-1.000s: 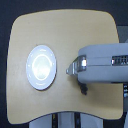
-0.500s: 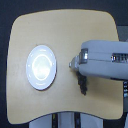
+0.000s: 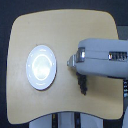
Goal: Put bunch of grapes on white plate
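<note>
In the exterior view, one bunch of grapes [image 3: 83,84] is lying on the table [image 3: 60,35] toward the view's right, its upper part hidden beneath the robot's arm and only its dark tapering end showing. One white plate [image 3: 41,67] is sitting bare toward the view's left, well apart from the fruit. One hand [image 3: 70,62] is hovering over the table between plate and grapes; whether it is clenched or released cannot be told from this blurred angle.

The cluster is probably handling as something light, soft and lumpy, with berries that could bruise or tear loose under a hard pinch. A gentle hold near the wider end, where the cluster is thickest, seems the safest place.
</note>
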Action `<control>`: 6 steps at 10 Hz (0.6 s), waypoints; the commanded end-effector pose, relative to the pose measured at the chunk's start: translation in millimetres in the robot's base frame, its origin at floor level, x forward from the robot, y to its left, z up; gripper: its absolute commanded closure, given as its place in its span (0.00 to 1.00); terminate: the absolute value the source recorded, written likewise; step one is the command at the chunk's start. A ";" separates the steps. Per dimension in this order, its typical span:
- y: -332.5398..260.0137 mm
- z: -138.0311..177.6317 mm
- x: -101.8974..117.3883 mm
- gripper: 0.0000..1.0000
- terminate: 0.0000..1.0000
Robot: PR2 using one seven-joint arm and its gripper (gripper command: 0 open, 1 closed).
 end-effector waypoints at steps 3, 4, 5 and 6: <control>9.7 8.5 -4.6 1.00 0.00; 8.2 10.8 -1.5 1.00 0.00; 7.7 14.1 -0.6 1.00 0.00; 6.6 16.6 0.1 1.00 0.00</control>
